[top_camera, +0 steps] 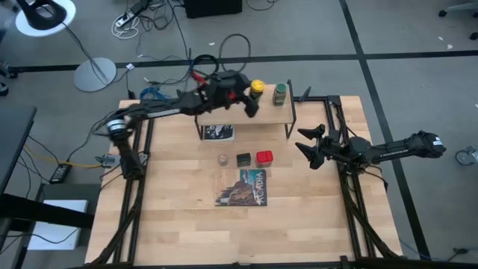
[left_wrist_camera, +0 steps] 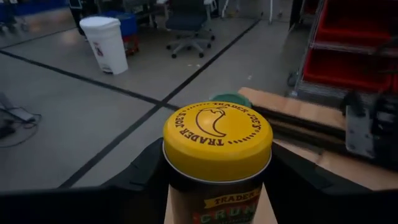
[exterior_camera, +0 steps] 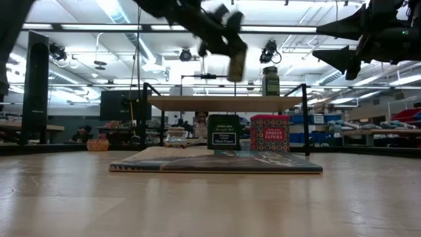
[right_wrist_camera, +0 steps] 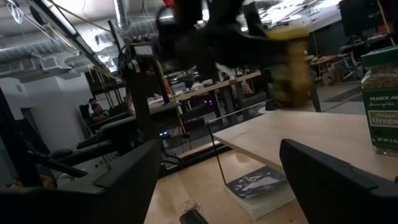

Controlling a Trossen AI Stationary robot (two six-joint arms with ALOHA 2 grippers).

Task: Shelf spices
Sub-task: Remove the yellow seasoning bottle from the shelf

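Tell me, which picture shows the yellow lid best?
The left wrist view: the yellow lid fills the middle, its printed pepper plain. The high view shows a tiny yellow dot by the left claw. The right wrist view shows a blur; the low view hides it.

Left dark six-joint arm is extended across the far desk edge, its end effector [top_camera: 250, 93] raised and closed around a yellow-capped jar [left_wrist_camera: 217, 155], fingers seen on both sides of it. Right dark arm is held at the desk's right side, its end effector [top_camera: 306, 147] lifted, fingers spread apart, nothing gripped.
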